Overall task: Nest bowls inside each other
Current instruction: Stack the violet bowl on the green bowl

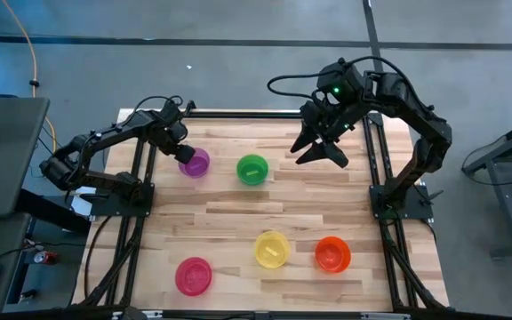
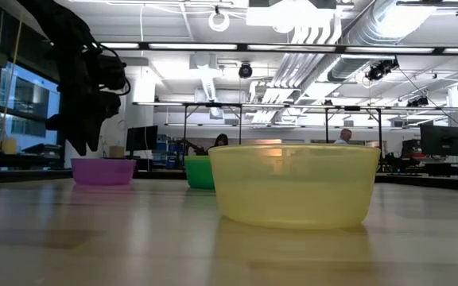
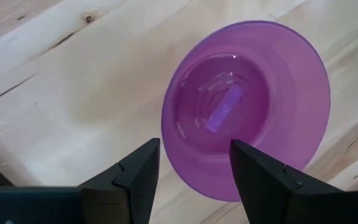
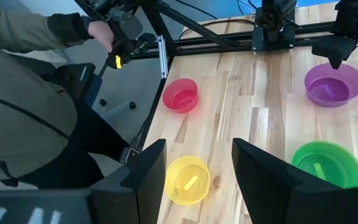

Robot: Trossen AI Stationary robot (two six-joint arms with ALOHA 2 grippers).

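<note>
Five bowls stand upright on the wooden table: purple (image 1: 194,163), green (image 1: 252,169), yellow (image 1: 272,249), orange (image 1: 332,253) and pink-red (image 1: 193,275). No blue bowl is in view. My left gripper (image 1: 183,152) is open and hovers close over the purple bowl (image 3: 247,106), at its rim toward the table's far-left corner. The two fingers point down with that rim below the gap. My right gripper (image 1: 320,156) is open and raised over the table's far right, to the right of the green bowl (image 4: 326,163).
The bare wood in the table's middle (image 1: 265,209) separates the far pair of bowls from the near three. A person in a dark jacket (image 4: 23,93) is beyond the table's near edge, one hand (image 4: 101,31) on a device. Metal frame rails (image 1: 376,169) run along both sides.
</note>
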